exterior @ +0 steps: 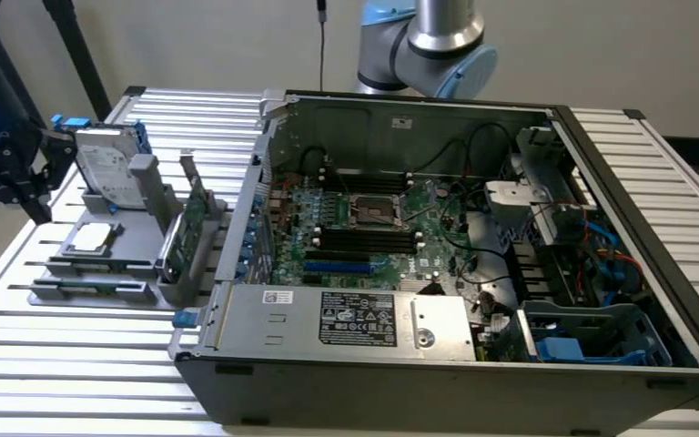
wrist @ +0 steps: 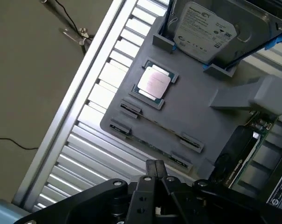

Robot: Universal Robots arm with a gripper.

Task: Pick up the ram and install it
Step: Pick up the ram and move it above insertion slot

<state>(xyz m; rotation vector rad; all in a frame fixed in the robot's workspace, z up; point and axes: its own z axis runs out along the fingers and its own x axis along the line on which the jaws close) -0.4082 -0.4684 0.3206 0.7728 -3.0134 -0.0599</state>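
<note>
The ram (wrist: 147, 144) is a thin green stick standing on edge between clips along the outer side of the grey holder (wrist: 196, 107). In the exterior view the ram (exterior: 92, 288) is at the holder's front. My gripper (wrist: 154, 169) hovers just off that edge of the holder, black fingers pressed together with nothing between them. In the exterior view my gripper (exterior: 15, 177) hangs at the far left, above and beside the holder (exterior: 143, 228). The black motherboard slots (exterior: 362, 240) lie inside the open computer case (exterior: 641, 273).
The holder also carries a silver hard drive (wrist: 203, 28) in a blue frame, a processor chip (wrist: 153, 84) and a broader green card (exterior: 179, 238) standing upright. Everything rests on a slatted metal table (exterior: 70, 364). Cables (wrist: 71, 23) run on the floor beyond the table edge.
</note>
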